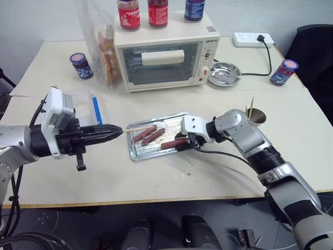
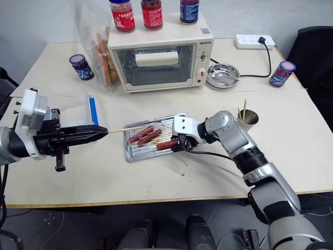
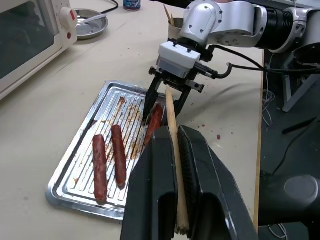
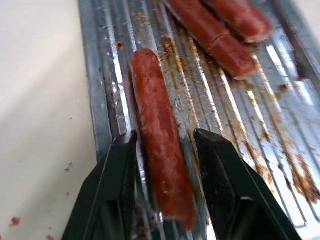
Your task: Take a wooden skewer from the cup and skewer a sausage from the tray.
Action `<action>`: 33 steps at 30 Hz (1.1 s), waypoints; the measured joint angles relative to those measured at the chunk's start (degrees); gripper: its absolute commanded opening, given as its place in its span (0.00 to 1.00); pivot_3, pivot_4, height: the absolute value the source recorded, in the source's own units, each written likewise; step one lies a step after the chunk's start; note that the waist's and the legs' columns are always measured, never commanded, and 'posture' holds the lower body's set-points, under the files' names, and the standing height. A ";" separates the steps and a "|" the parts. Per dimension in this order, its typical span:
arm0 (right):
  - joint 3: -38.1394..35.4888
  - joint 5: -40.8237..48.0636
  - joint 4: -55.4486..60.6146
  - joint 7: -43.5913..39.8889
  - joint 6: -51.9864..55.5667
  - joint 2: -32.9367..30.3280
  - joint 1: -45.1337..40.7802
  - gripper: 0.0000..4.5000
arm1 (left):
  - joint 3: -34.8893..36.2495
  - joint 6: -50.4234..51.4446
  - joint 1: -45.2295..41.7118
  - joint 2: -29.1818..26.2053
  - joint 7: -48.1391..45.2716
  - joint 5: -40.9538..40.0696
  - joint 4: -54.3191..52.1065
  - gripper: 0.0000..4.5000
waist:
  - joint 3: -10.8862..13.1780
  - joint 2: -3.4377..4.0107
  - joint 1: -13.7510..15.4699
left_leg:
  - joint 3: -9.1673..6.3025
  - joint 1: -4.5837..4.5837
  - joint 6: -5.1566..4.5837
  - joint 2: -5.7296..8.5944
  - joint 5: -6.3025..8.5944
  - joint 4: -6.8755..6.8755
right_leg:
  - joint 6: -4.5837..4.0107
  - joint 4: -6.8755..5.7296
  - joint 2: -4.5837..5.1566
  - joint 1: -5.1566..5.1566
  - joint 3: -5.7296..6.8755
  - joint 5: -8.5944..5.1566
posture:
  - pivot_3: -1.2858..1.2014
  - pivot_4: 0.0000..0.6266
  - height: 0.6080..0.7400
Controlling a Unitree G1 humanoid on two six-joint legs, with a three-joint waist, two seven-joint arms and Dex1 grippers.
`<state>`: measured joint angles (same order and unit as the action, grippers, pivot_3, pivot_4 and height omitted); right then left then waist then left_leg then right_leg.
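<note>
Pale beige table (image 1: 156,177) under a stereo view from above, cluttered along its far edge. At the back stands a white toaster oven (image 1: 165,58) with three jars on top, a bag of biscuits (image 1: 104,52) to its left, and a shiny round dish (image 1: 224,72) to its right. A power strip (image 1: 253,38) lies at the far right corner, and two small blue-lidded jars sit at either side of the table.

Near the table's middle lies the tray (image 1: 136,154), silver and ribbed, holding three sausages. Two lie side by side toward its left. The third sausage (image 4: 159,125) lies along the tray's near right edge.

Left hand (image 1: 115,130) — clenched on a skewer (image 3: 173,145) — hovers left of the tray. The skewer juts from the fingertips toward the right, its point over the tray's left end near the paired sausages.

Right hand (image 1: 186,143) reaches in from the right, angled down onto the tray. Its two black fingers (image 4: 112,185) straddle the third sausage — one on each side, very close against it. Whether they actually press it, I cannot tell.

Behind the right arm stands the cup (image 1: 256,115), with more skewers sticking up out of it.
</note>
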<state>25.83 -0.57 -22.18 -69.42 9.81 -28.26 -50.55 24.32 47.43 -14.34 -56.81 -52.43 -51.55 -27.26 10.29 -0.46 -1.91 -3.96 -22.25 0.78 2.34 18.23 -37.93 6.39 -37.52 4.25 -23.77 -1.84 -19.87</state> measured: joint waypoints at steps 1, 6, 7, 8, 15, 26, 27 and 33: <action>-0.09 -0.08 -0.41 0.03 -0.16 0.15 -0.10 0.27 | -0.02 -0.02 -0.03 0.00 0.05 0.00 0.00 0.00 | 0.00 0.00 0.01 | 0.00 0.00 0.00 0.00 0.00 -0.01 | 0.00 -0.02 0.00 0.00 0.00 0.00 | 0.52 0.24 1.00; -0.57 -0.48 -1.21 -0.04 0.07 0.62 -0.17 0.27 | -0.04 -0.07 -0.04 0.01 0.34 0.00 0.01 0.00 | 0.00 0.00 0.06 | 0.00 0.00 0.01 0.01 0.00 -0.03 | 0.00 -0.05 0.00 0.01 0.00 0.00 | 0.52 0.24 1.00; -0.65 -0.48 -1.22 -0.08 0.23 0.69 -0.16 0.27 | -0.04 -0.08 -0.04 0.01 0.34 0.01 0.01 0.00 | 0.00 0.00 0.06 | 0.00 0.00 0.01 0.00 0.00 -0.03 | 0.00 -0.05 0.00 0.00 0.00 0.00 | 0.52 0.24 1.00; -0.73 -0.48 -1.22 -0.13 0.30 0.73 -0.16 0.27 | -0.04 -0.09 -0.04 0.01 0.35 0.01 0.01 0.00 | 0.00 0.00 0.06 | 0.00 0.00 0.00 0.00 0.00 -0.03 | 0.00 -0.05 0.00 0.01 0.00 0.00 | 0.52 0.24 1.00; -1.04 -0.51 -1.50 -0.37 0.58 0.88 -0.16 0.27 | -0.27 -0.55 -0.41 0.01 0.32 0.02 0.32 0.00 | 0.00 0.00 0.07 | 0.00 0.00 0.01 0.01 0.00 -0.04 | 0.00 -0.06 0.00 0.00 0.00 0.00 | 0.52 0.24 1.00; -1.93 0.10 -1.43 -1.50 4.02 1.23 -0.11 0.18 | -0.87 -1.25 -0.94 0.00 -0.25 0.14 1.01 0.00 | 0.00 0.00 0.10 | 0.00 0.02 0.01 0.01 -0.01 -0.06 | 0.00 -0.11 0.01 0.01 0.00 0.00 | 0.52 0.24 1.00; -2.12 0.24 -1.26 -1.87 4.81 1.23 -0.15 0.18 | -0.99 -1.27 -0.95 0.00 -0.36 0.16 1.04 0.00 | 0.00 0.00 0.11 | 0.00 0.02 0.01 0.01 -0.01 -0.06 | 0.00 -0.11 0.01 0.01 0.00 0.00 | 0.52 0.24 1.00; -2.42 4.19 2.14 -9.88 14.42 -1.53 -2.05 0.18 | -3.53 -2.24 -1.03 -0.96 -4.15 1.22 2.44 0.00 | 0.00 0.01 0.13 | 0.00 -0.02 0.01 0.02 -0.01 -0.06 | 0.00 -0.09 0.01 -0.02 0.00 0.00 | 0.52 0.24 1.00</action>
<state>23.41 3.63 -20.04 -79.30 24.23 -29.79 -52.60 20.78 45.19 -15.37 -57.78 -56.58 -50.33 -24.81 10.29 -0.45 -1.78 -3.96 -22.26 0.79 2.35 18.22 -37.98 6.39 -37.62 4.26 -23.79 -1.84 -19.87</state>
